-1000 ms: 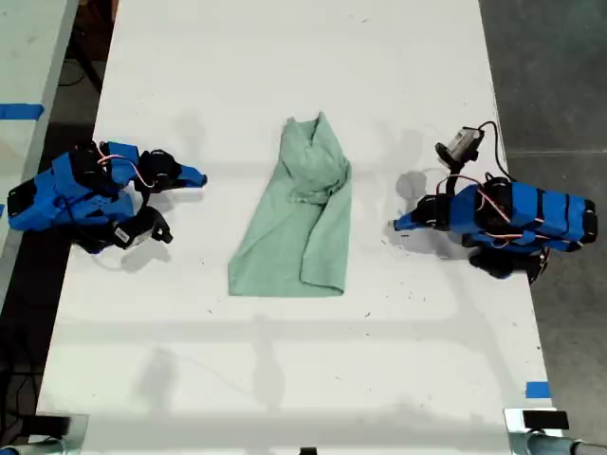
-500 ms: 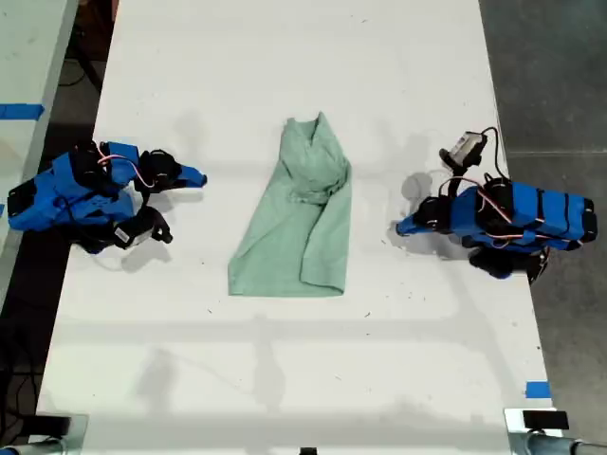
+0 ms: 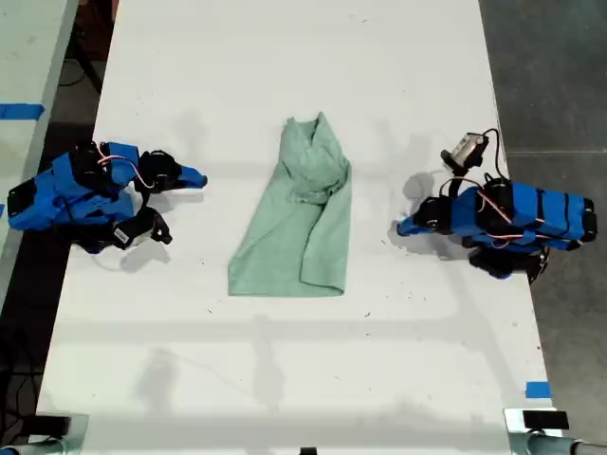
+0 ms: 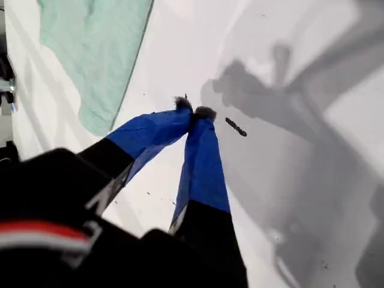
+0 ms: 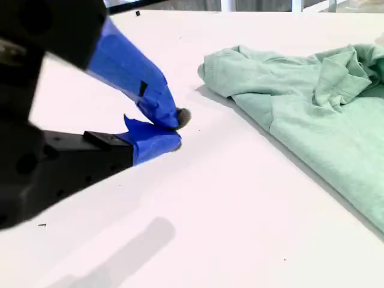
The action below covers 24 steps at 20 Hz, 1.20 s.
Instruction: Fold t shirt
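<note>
While both sets of fingers sit closed and empty, t shirt [image 3: 296,220] mid-table [image 3: 285,57], bare white margins on each side

Robot lab, white worktable [image 3: 285,57], blue tape marks [image 3: 537,390], concrete floor [image 3: 550,76]

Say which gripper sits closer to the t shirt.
My first gripper, at the exterior view's right: narrower gap to the t shirt than my second gripper.
</note>
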Tool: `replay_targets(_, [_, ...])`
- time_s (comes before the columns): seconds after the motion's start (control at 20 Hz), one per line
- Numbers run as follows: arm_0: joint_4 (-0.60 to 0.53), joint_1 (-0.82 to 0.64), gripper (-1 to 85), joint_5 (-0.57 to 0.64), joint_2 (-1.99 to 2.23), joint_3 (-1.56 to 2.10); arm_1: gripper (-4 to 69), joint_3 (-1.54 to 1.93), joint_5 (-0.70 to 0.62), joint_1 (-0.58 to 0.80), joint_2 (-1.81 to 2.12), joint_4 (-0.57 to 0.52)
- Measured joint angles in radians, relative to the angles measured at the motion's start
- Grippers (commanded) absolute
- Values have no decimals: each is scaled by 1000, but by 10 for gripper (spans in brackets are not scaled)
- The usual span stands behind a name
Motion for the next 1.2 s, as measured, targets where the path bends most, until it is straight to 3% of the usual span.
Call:
replay_targets(0.45, [0,0,0,0,0,0,18,0,5,-5,0,2])
replay_targets(0.65, [0,0,0,0,0,0,43,0,91,8,0,37])
replay_targets(0.8, [0,0,0,0,0,0,73,0,29,12,0,37])
replay_targets(0.9, [0,0,0,0,0,0,81,0,14,-64,0,37])
replay_targets(1.05, [0,0,0,0,0,0,91,0,245,-193,3,37])
replay_targets(1.1, [0,0,0,0,0,0,94,2,259,-199,3,37])
replay_targets(1.2, [0,0,0,0,0,0,96,2,150,-204,3,37])
